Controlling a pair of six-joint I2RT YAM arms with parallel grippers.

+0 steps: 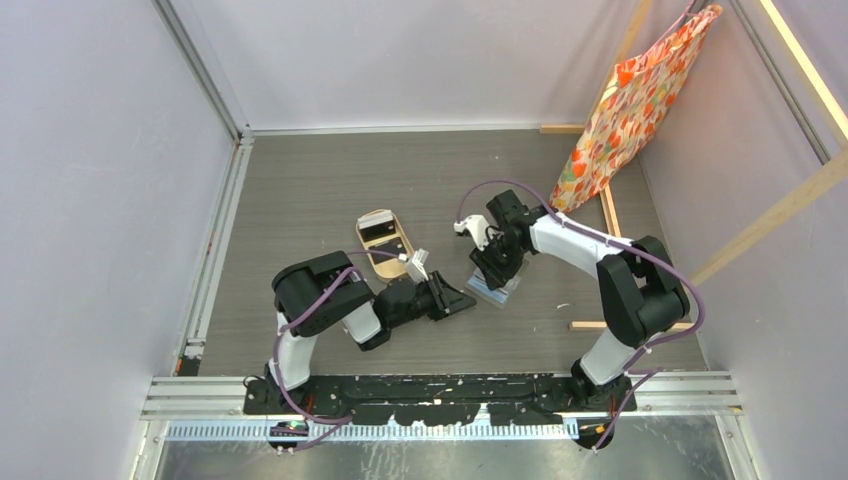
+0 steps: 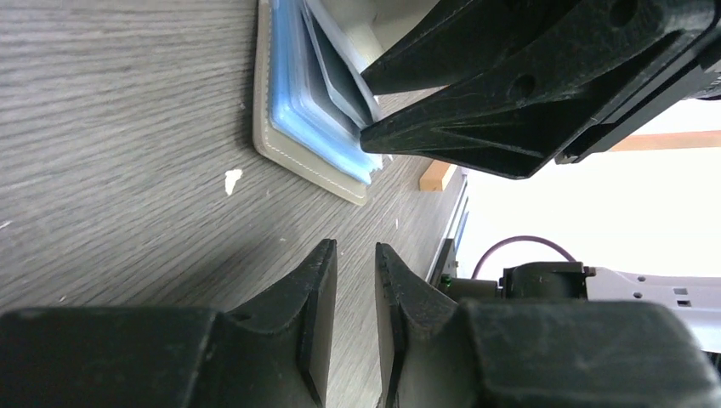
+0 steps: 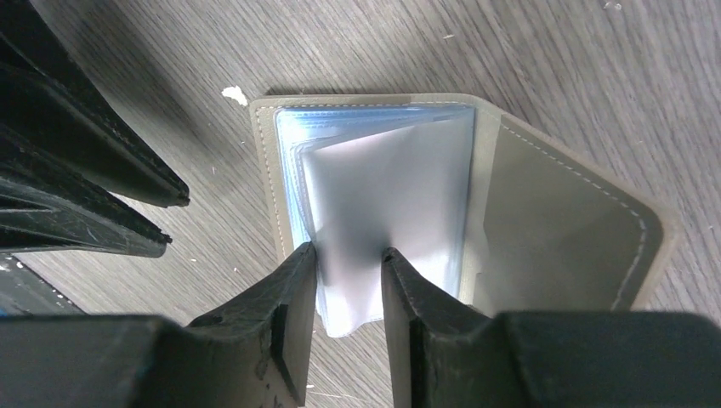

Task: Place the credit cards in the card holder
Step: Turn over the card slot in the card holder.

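Top view: the right gripper (image 1: 493, 268) hovers over the open card holder (image 1: 497, 290), with the left gripper (image 1: 458, 298) just beside it. The credit cards (image 1: 380, 237) lie close together.

Left wrist view: the left gripper's fingers (image 2: 319, 280) are nearly together and empty, with the holder just ahead of them.

Right wrist view: the right gripper's fingers (image 3: 298, 289) straddle a clear sleeve (image 3: 383, 195). I cannot tell whether they pinch it. The step looks like spreading a sleeve, and the next move brings the left gripper to the card holder.

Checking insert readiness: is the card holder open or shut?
Open: card holder lies spread flat on the table, clear sleeves fanned up.

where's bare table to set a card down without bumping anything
Free: table between the tan tray and the back wall, and left of the tray. Crowded: left gripper and right gripper meet at the card holder, right of the tray.
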